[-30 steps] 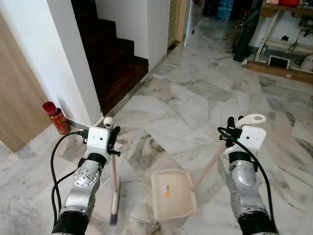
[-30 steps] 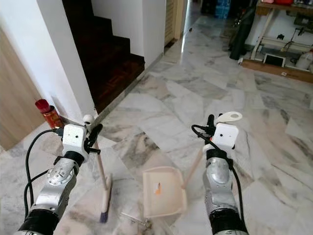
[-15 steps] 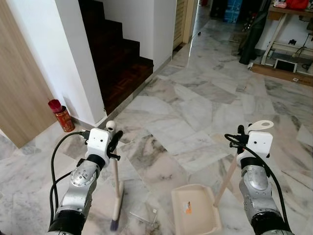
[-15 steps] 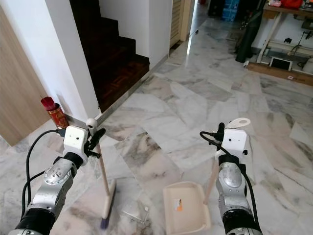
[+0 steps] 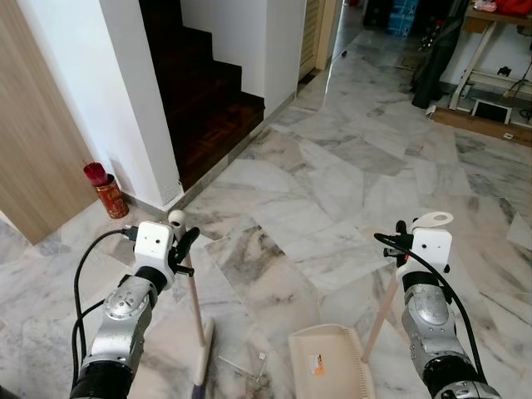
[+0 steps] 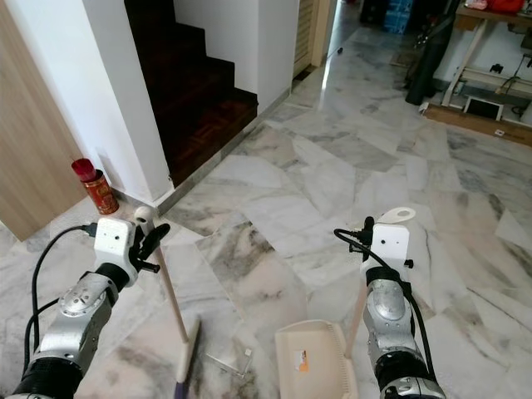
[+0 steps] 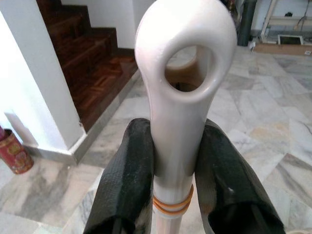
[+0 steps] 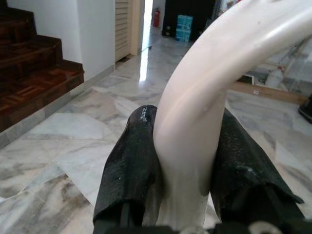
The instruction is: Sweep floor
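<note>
Underfoot, the marble floor [image 5: 332, 191] spans the whole scene, grey-veined and glossy. A dark wooden staircase [image 5: 208, 91] rises beside a white wall [image 5: 133, 100], with a wood-panelled door [image 5: 33, 141] further to the robot's left. A red canister [image 5: 108, 195] stands on the floor at the foot of the white wall.

Left arm: the left end effector [image 5: 179, 247] is clenched on the broom [image 5: 196, 312], gripping the pale handle just below its looped end. The left wrist view confirms this, with both black fingers [image 7: 127, 180] pressed against the handle on either side. The broom stands nearly upright, its head resting on the floor in front of the robot's left side.

Right arm: the right end effector [image 5: 402, 241] is clenched on the dustpan [image 5: 328, 363], holding the top of its long handle just under the hanging loop. The right wrist view shows the fingers [image 8: 130, 165] closed against the white handle. The pan lies flat on the floor between the two arms, nearer the right arm, with an orange label on its inner surface.

Small debris [image 5: 243, 366], a thin strip and a small white scrap, lies on the floor between the broom head and the dustpan.
</note>
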Available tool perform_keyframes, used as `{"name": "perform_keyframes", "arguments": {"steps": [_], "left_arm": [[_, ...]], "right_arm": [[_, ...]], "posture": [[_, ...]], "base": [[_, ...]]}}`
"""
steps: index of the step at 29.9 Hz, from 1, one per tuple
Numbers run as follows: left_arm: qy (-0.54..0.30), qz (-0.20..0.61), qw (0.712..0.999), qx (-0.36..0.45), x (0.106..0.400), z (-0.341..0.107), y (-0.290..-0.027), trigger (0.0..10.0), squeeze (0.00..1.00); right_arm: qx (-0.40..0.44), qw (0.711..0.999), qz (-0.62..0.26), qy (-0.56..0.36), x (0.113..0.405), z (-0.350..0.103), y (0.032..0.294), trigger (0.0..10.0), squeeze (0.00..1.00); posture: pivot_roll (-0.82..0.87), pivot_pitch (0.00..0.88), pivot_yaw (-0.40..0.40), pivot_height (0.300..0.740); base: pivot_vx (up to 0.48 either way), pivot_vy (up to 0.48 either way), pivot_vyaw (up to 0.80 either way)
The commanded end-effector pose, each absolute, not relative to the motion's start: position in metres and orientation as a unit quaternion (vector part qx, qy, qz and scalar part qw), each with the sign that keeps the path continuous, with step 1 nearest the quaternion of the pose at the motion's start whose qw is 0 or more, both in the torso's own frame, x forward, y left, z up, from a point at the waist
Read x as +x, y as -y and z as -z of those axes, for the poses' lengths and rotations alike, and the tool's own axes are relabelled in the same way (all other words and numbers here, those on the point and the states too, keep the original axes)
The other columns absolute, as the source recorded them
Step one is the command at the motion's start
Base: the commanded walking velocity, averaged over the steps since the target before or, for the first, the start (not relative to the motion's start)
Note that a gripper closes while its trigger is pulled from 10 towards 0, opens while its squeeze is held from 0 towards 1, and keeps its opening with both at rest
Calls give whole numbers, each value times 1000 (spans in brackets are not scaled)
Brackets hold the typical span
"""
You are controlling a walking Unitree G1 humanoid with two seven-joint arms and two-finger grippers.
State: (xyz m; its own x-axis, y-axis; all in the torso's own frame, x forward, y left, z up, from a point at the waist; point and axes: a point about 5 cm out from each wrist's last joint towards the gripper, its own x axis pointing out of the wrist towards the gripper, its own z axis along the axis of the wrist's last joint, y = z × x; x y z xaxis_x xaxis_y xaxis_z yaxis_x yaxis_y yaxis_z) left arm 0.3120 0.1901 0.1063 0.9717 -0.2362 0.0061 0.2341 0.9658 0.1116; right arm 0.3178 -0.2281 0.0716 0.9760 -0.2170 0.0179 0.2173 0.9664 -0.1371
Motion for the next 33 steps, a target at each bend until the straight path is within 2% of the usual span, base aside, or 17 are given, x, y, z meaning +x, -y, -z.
{"name": "perform_keyframes", "arguments": {"steps": [1,10,12,18,24,27,28,33], "left_arm": [[35,119,991,58,312,-122,-193,10000,0],[40,115,990,75,305,-133,-206,10000,0],[37,112,990,80,301,-135,-212,10000,0],[33,106,991,73,300,-136,-210,10000,0],[33,109,991,63,305,-135,-204,10000,0],[33,108,992,57,306,-133,-201,10000,0],[33,107,992,53,306,-133,-200,10000,0],[30,104,993,47,307,-129,-200,10000,0]], "right_arm": [[-77,991,107,29,325,-85,230,10000,0],[-76,990,118,7,326,-76,227,10000,0],[-26,990,142,-14,324,-68,225,10000,0],[28,985,162,-51,324,-59,224,10000,0],[12,984,160,-72,326,-60,228,10000,0],[-16,985,152,-76,325,-61,235,10000,0],[-27,985,152,-80,324,-61,240,10000,0],[-37,983,152,-94,324,-63,249,10000,0]], "posture": [[130,65,-52,740],[188,136,-27,740],[187,136,-18,740],[182,131,-16,740],[144,84,-50,740],[137,62,-60,740],[129,30,-70,740],[120,0,-80,740]], "base": [[0,0,0],[0,0,0],[0,0,0],[0,0,0],[0,0,0],[0,0,0],[0,0,0],[0,0,0]]}}
